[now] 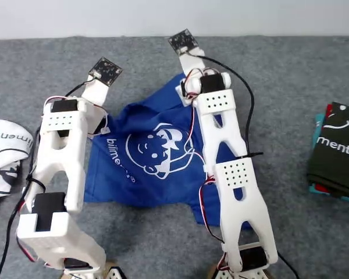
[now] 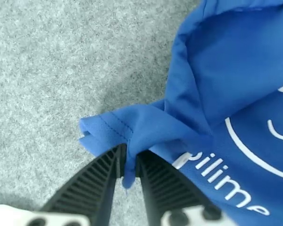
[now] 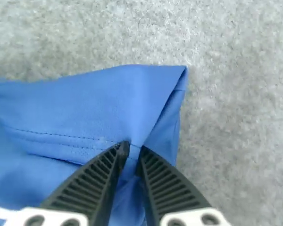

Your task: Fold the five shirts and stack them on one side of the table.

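Here, blue shirt [image 1: 154, 174]: spread print-up in the middle of the table [image 1: 291, 75].
Left gripper [image 2: 127, 157]: pinching a bunched edge of the shirt.
Right gripper [image 3: 130, 149]: pinching a folded corner.
Folded stack [image 1: 337, 151]: right side.
White shirt [image 1: 6, 154]: crumpled, left side.

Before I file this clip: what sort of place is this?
Likely a robotics test bench: two white robot arms, a grey carpeted table, a blue shirt, a stack of shirts.
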Motion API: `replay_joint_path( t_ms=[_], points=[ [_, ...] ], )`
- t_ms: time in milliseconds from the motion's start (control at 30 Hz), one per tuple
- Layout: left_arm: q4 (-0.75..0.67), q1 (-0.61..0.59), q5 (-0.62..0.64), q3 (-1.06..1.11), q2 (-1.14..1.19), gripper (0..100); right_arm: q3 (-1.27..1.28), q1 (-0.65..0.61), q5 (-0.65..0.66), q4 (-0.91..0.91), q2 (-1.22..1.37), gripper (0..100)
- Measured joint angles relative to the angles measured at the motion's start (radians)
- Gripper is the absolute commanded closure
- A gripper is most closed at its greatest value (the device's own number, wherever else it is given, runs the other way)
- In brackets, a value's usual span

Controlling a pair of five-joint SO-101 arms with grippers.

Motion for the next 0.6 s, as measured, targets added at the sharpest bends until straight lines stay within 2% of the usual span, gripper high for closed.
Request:
replay_joint_path(
  t_ms=[267,400,600],
  points=[
    [0.006,0.049,0.000,0.000,0.000,98,-0.025,0.015,0.003,0.198,-0.020,98.8],
    [0.077,0.069,0.000,0.003,-0.029,98,-0.026,0.037,0.035,0.324,-0.025,98.8],
    [0.149,0.078,0.000,0.003,-0.091,98,0.025,0.071,0.046,0.327,-0.091,97.2]
  ],
)
